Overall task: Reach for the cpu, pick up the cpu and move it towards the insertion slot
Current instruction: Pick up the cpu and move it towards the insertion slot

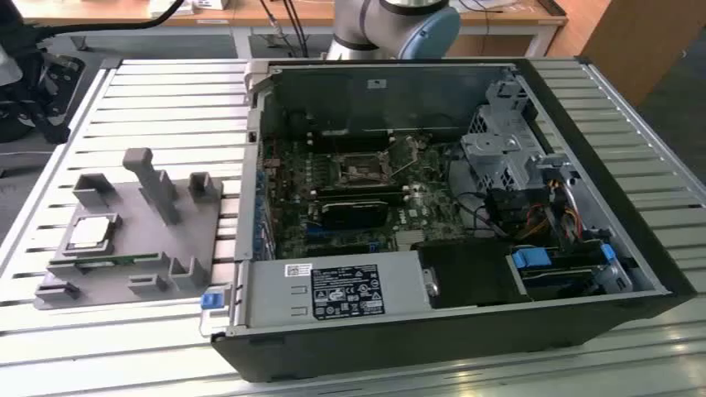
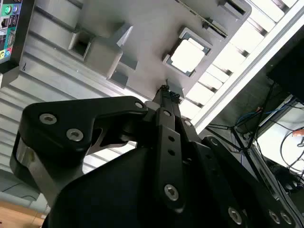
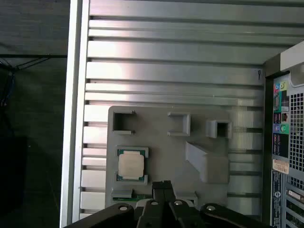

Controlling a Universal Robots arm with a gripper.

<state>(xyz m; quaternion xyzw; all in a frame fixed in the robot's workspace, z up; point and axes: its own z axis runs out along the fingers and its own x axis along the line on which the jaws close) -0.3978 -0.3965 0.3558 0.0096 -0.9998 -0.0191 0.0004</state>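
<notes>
Your black end effector: tips together, holding nothing, over grey moulded fixture plate on slatted worktop. Shiny silver square cpu seated in plate's cradle, just beside tips, untouched.

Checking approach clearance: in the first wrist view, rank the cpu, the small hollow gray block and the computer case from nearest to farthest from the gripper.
From the gripper:
1. cpu, seated in its pocket on the gray fixture plate.
2. small hollow gray block, at the plate's edge toward the case.
3. computer case, beyond the plate.
</notes>
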